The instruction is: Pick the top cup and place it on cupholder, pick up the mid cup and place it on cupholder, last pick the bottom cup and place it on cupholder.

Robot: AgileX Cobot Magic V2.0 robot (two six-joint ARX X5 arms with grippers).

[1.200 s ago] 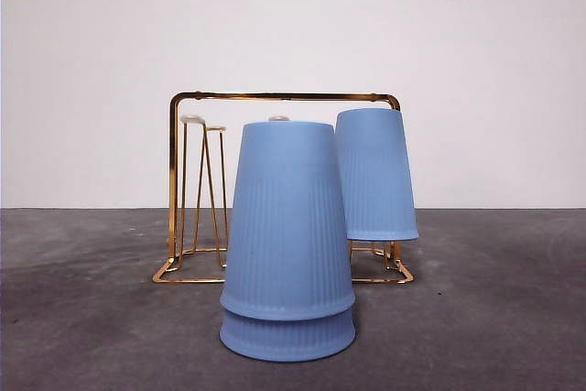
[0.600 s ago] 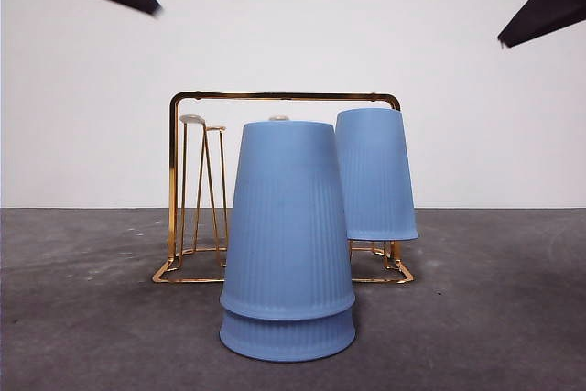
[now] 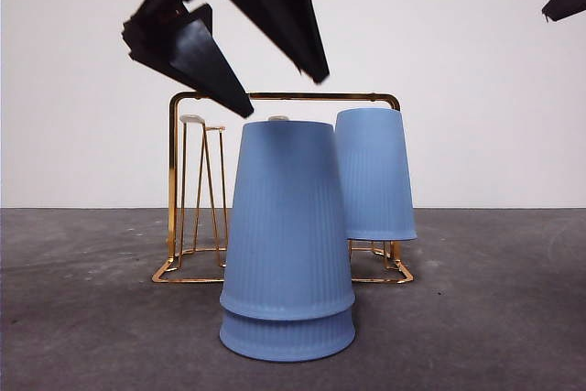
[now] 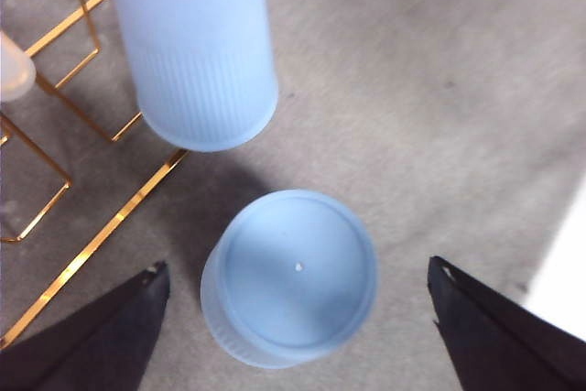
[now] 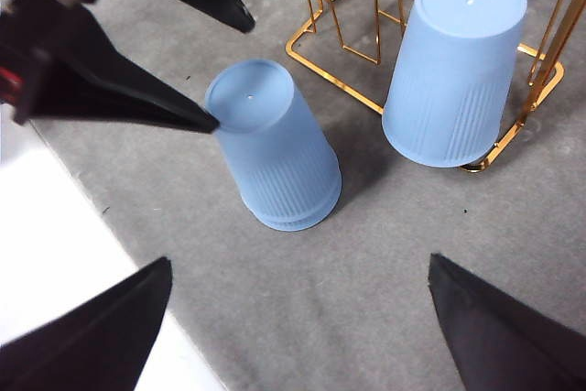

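Two blue cups, mouth down and nested, stand as a stack (image 3: 287,240) in the lower centre of the front view, on the grey table (image 3: 494,318); only a narrow band of the lower cup shows under the rim of the upper one. Behind the stack stands the cupholder (image 3: 284,96), its gold arch across the middle of the frame, with much of its base and middle pegs hidden by the stack. A third blue cup (image 3: 374,174) hangs upside down on the cupholder at centre right, covering whatever peg carries it. Two white-tipped pegs (image 3: 203,122) stand bare at centre left, and a third tip just peeks over the stack.

The left claw (image 3: 279,91) comes in from the upper left of the front view, large and dark, its jaws spread wide and holding nothing, their tips just above the stack's top. In the left wrist view the stack (image 4: 291,276) sits between the two jaws, apart from both. The right claw (image 5: 298,318) is also spread and empty; in the front view it is only a black tip at the upper right corner, mostly cut off
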